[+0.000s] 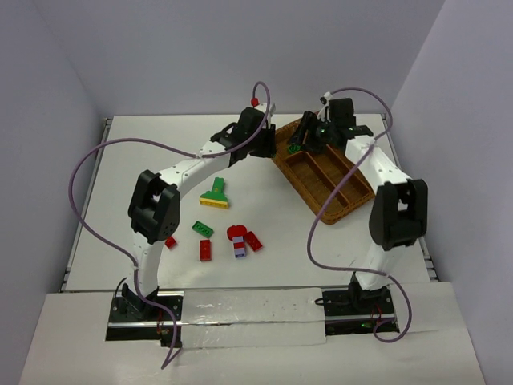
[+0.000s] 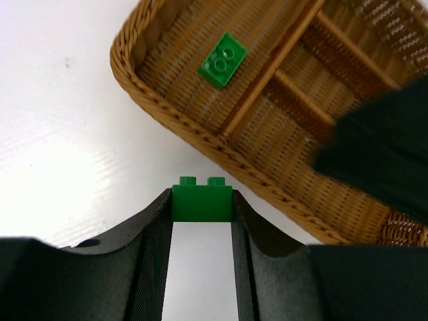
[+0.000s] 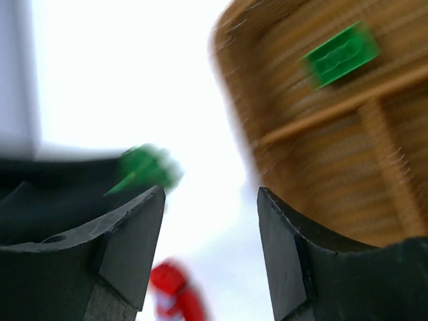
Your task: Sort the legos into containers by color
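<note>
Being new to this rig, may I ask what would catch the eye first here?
The left gripper pinches a green lego just outside the rim of the wicker tray. Another green lego lies in the tray's end compartment, while loose legos sit scattered on the table.

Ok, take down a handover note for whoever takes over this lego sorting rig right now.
The left gripper is shut on a small green studded brick, just outside the rim of the brown woven wicker tray.
The right gripper is open and empty, near the tray's far end.
Done: one flat green brick lies in the tray's end compartment.
Left: drop the held brick in with it. Then sort what is on the table: a loose green brick, a green-and-yellow piece, several red bricks and a lilac brick.
</note>
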